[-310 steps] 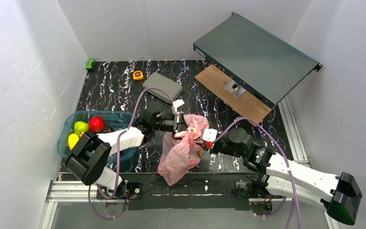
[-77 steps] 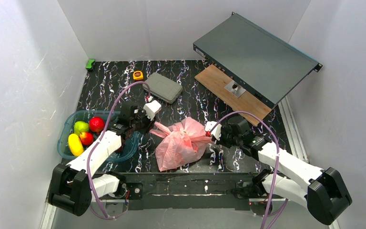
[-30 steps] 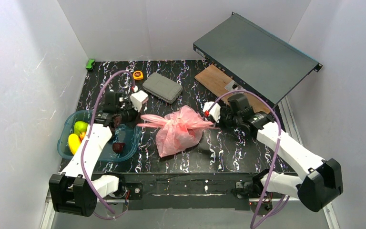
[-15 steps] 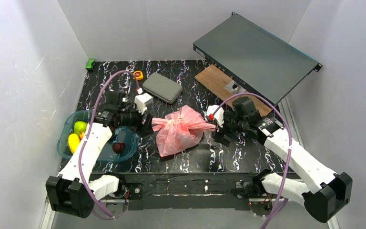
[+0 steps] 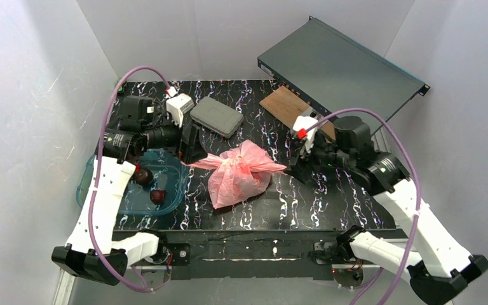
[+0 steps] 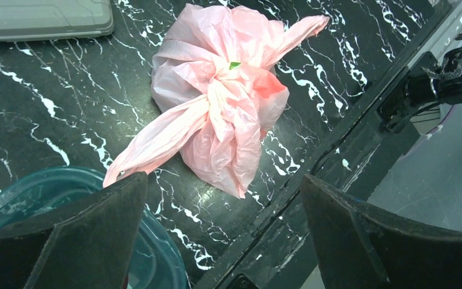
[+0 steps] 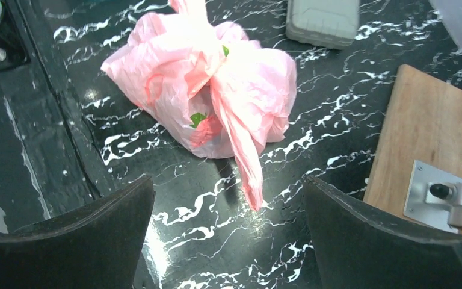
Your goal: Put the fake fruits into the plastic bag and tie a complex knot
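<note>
Plastic bag (image 5: 238, 178) is gripped by neither arm: left jaws and right jaws are held wide open and empty, seemingly because the knot (image 6: 224, 87) is tied; the bag is seen mid-frame on the tabletop (image 5: 330, 197).

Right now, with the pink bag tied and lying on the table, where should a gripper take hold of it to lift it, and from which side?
Probably the knot, from straight above: it is a bunched twist on the upper side of the plastic bag, facing up, while the sides are thin and loose.
</note>
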Tool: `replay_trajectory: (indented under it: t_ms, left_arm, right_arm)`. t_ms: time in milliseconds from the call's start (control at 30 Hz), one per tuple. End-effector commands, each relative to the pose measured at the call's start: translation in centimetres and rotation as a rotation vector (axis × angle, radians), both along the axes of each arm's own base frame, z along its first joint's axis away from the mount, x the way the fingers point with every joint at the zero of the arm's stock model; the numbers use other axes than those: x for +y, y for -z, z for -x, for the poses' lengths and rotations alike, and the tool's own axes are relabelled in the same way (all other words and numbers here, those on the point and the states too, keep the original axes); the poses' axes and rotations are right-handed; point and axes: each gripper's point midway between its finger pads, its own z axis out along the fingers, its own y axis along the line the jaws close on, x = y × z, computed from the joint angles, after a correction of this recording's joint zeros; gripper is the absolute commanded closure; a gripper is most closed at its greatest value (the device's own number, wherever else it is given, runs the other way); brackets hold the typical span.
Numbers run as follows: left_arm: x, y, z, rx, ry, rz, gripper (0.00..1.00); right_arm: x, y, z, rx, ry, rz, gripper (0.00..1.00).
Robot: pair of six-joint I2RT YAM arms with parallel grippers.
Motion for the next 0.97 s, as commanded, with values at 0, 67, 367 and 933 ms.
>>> replay_trajectory:
  t_ms: [0, 67, 367, 933]
  left_arm:
    - [1.0, -1.7, 0.8, 0.045, -0.084, 0.003, 0.02]
    - [2.0, -2.4, 0.1, 0.045, -0.154, 0.028, 0.02]
    - [5.6, 2.9, -0.4, 0.187, -0.285, -0.161, 0.02]
    - [6.2, 6.9, -0.9, 0.229, -0.326, -0.196, 0.02]
  right_arm:
    - [-1.9, -4.9, 0.3, -0.072, 0.142, -0.156, 0.01]
    - [-3.2, -5.2, 0.2, -0.081, 0.209, -0.189, 0.02]
    - [-9.0, -3.5, 1.1, -0.048, 0.477, -0.303, 0.02]
    - [-12.1, 2.3, 2.0, 0.01, 0.648, -0.323, 0.02]
